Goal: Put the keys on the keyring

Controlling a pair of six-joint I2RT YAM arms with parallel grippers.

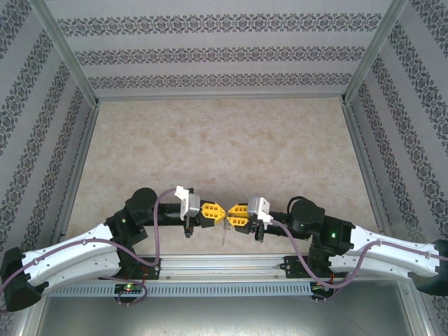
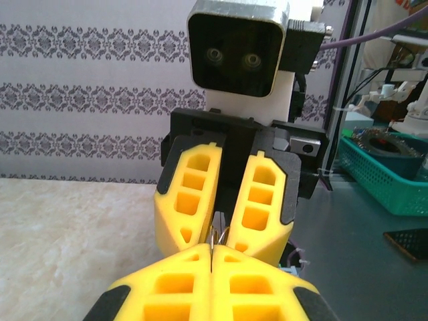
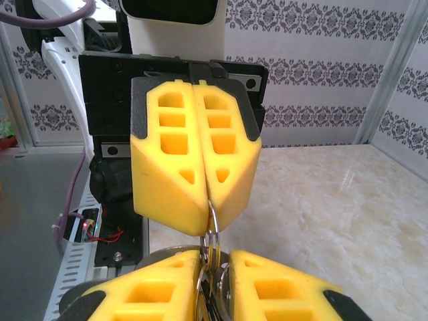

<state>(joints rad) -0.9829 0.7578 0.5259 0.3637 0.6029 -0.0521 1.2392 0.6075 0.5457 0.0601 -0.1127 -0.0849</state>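
Left gripper (image 1: 218, 212) and right gripper (image 1: 231, 214) tip to tip above near edge of table (image 1: 224, 140), left fingers pinched tight on keyring (image 3: 212, 231), right fingers still slightly open around same thin metal loop, held off tabletop

Three cameras: one overhead, two at the wrists, facing each other.
The top view looks down from above and behind the arms over the whole table (image 1: 224, 133). Each wrist camera looks along its own fingers, very near; the left gripper (image 2: 210, 257) faces the right gripper (image 2: 223, 235). All three views share that meeting point at the ring (image 3: 212, 221).
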